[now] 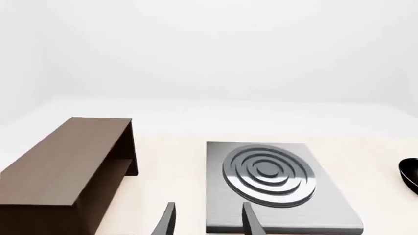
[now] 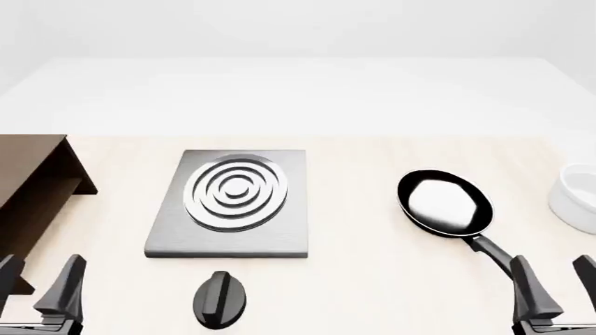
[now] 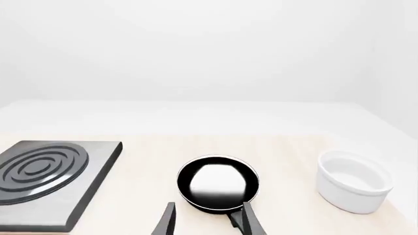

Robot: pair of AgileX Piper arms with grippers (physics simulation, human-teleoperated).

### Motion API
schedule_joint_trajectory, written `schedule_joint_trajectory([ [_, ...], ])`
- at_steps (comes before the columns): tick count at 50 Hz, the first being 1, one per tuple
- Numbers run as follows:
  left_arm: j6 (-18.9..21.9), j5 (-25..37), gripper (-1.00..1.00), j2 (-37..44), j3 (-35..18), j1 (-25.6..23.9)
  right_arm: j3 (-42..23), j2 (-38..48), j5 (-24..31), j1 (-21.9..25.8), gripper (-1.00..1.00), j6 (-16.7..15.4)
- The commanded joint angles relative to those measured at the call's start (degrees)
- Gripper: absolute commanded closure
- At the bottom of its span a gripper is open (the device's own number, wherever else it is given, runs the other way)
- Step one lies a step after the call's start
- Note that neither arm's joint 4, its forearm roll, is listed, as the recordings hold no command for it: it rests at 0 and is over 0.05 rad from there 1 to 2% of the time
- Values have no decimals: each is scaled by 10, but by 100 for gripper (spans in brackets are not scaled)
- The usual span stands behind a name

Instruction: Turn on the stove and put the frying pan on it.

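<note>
Left gripper (image 2: 39,287): jaws apart, nothing between them; it hangs near the table's front edge, off the stove's front-left corner.
Right gripper (image 2: 551,287): jaws apart and empty, just beside the loop end of the pan handle (image 2: 490,250).
Knob (image 2: 220,299): black teardrop lying just in front of the stove's front edge, untouched, between the two grippers but nearer the left.
Stove (image 2: 279,234): grey plate with a ringed burner (image 2: 236,190), bare on top.
Frying pan (image 2: 444,202): flat on the table, well to the right of the stove, handle running back toward the right gripper.
Cabinet (image 2: 33,185): left of the stove, apart from it.
Bowl (image 2: 574,195): right of the pan, well away from the stove.
Step in hand: likely the knob first. Bring the left jaws down straddling the knob's ridge, centred, then twist without dragging it.
Pan advice: grip the handle close to the bowl of the pan so it stays level.
</note>
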Motion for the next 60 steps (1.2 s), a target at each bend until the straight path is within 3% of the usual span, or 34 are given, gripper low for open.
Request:
schedule_joint_trajectory([
  [1, -15, 34, -100, 0, -21, -18, 0, -1, 1, 2, -100, -3],
  [6, -21, 91, -100, 6, -61, -44, 0, -1, 3, 3, -100, -3],
  [9, 0, 128, -100, 7, -87, -49, 0, -1, 3, 3, -100, -3],
  [11, -22, 163, -100, 6, -110, -65, 0, -1, 4, 3, -100, -3],
  [28, -18, 340, -100, 28, -195, -168, 0, 2, 4, 4, -100, 0],
  [30, -46, 355, -100, 20, -206, -192, 1, 3, 4, 4, -100, 1],
  [31, -40, 362, -100, 21, -210, -189, 1, 4, 3, 4, -100, 2],
  [40, -42, 372, -100, 56, -213, -242, 1, 8, 1, 5, -100, 4],
  [45, -57, 335, -100, 118, -187, -305, 1, 5, 4, 6, -100, -2],
  [46, -42, 331, -100, 126, -180, -295, 1, 5, 4, 6, -100, -2],
  [51, -37, 300, -100, 155, -158, -311, 1, 4, 6, 6, -100, -2],
  [60, -61, 234, -100, 199, -119, -344, 1, 11, 0, 5, -100, -4],
])
